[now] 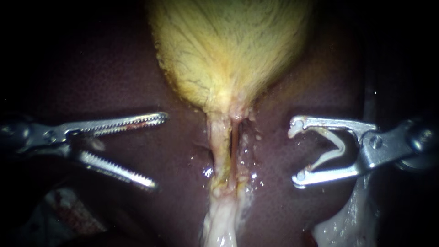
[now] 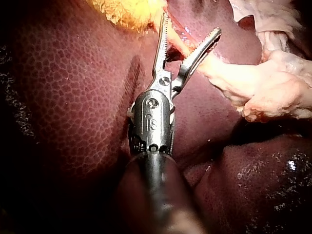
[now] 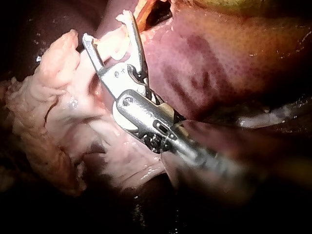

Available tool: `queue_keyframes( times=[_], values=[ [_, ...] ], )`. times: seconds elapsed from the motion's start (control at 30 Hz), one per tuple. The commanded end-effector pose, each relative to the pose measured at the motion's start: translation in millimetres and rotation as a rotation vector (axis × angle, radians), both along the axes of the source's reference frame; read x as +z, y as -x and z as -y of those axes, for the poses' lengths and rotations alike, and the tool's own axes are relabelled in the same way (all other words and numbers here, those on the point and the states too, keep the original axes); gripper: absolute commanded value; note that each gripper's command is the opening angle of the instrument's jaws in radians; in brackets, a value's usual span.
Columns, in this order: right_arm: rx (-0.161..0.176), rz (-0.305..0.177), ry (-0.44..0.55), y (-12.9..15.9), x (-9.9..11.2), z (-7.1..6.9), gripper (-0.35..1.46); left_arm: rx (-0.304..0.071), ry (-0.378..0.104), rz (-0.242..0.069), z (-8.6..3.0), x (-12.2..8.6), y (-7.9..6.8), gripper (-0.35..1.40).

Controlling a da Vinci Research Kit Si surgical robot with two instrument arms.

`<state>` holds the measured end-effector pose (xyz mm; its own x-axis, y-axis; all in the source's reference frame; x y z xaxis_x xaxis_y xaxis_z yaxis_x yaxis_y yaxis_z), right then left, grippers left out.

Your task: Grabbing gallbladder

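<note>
The yellow gallbladder (image 1: 228, 50) hangs at the top centre of the endoscope view and narrows into a pale stalk with two tubes (image 1: 226, 146) running down the middle. My left instrument (image 1: 157, 151) comes in from the left with toothed jaws wide open, well left of the stalk and touching nothing. My right instrument (image 1: 295, 153) enters from the right, jaws open around a pale clip (image 1: 331, 146) seated inside them, right of the stalk. In the left wrist view the open toothed jaws (image 2: 190, 31) lie just short of the gallbladder's yellow edge (image 2: 126, 12).
Dark red liver (image 1: 114, 82) surrounds the gallbladder and stalk on both sides. Pale fatty tissue (image 1: 219, 224) trails off below the stalk, and more whitish tissue (image 1: 352, 219) lies at the lower right under my right instrument. Wet fluid glints beside the stalk.
</note>
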<state>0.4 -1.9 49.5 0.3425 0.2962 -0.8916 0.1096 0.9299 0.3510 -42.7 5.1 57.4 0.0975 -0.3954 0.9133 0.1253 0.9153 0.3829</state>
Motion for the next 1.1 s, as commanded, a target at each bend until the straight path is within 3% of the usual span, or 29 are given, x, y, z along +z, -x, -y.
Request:
queue_keyframes(
  times=[0.03, 0.23, 0.43, 0.63, 0.77, 0.97, 1.1],
  values=[
    [-0.001, 0.000, 0.000, 0.0, 0.0, 0.0, 0.59, -0.007, 0.000, -0.005, -0.1, -0.1, 0.1, 0.76],
    [0.000, 0.000, 0.000, 0.1, 0.0, -0.1, 0.59, -0.097, -0.004, -0.069, -2.1, -0.6, 0.9, 0.73],
    [0.000, 0.000, 0.000, 0.2, 0.2, -0.2, 0.59, -0.156, -0.063, -0.091, -4.2, 0.0, 0.9, 0.62],
    [0.002, 0.001, -0.006, 0.2, 0.2, -0.2, 0.59, -0.182, -0.110, -0.118, -6.1, 2.1, 2.2, 0.56],
    [0.002, 0.001, -0.006, 0.2, 0.2, -0.2, 0.59, -0.193, -0.122, -0.127, -7.2, 3.3, 4.0, 0.54],
    [0.002, 0.001, -0.006, 0.3, 0.2, -0.2, 0.59, -0.195, -0.130, -0.128, -8.0, 4.0, 6.1, 0.54],
    [0.001, 0.001, -0.006, 0.3, 0.2, -0.2, 0.59, -0.197, -0.142, -0.132, -8.4, 4.5, 6.6, 0.51]
  ],
)
